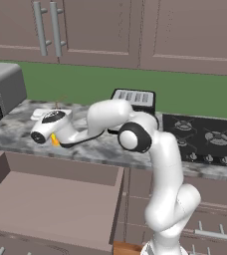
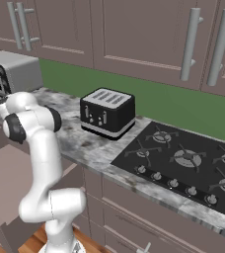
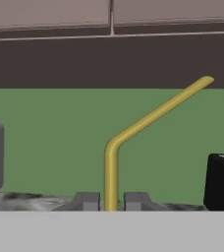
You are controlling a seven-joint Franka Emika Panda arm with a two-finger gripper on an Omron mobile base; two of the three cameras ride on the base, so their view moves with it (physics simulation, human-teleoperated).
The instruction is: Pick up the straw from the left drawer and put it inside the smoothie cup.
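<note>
Straw (image 3: 110,172): held. In the hand view its straight shaft rises from between the two dark fingertips at bottom centre, then bends and runs up toward the upper right of the frame. Pincer (image 3: 111,201) is pressed together on the shaft, pinching the straw low down.

Step in hand, as I judge it: carry the straw to the smoothie cup and lower it in. To do it well: keep the shaft near upright, bring the free lower end over the cup mouth before descending, and release only once the end is inside; the thin shaft may swivel in the grip.

Left base view: a yellow patch shows just beside the hand, left of centre; probably the smoothie cup (image 1: 55,141), mostly hidden. The hand hovers over the marble table (image 1: 16,130), above the open left drawer (image 1: 56,199).
</note>
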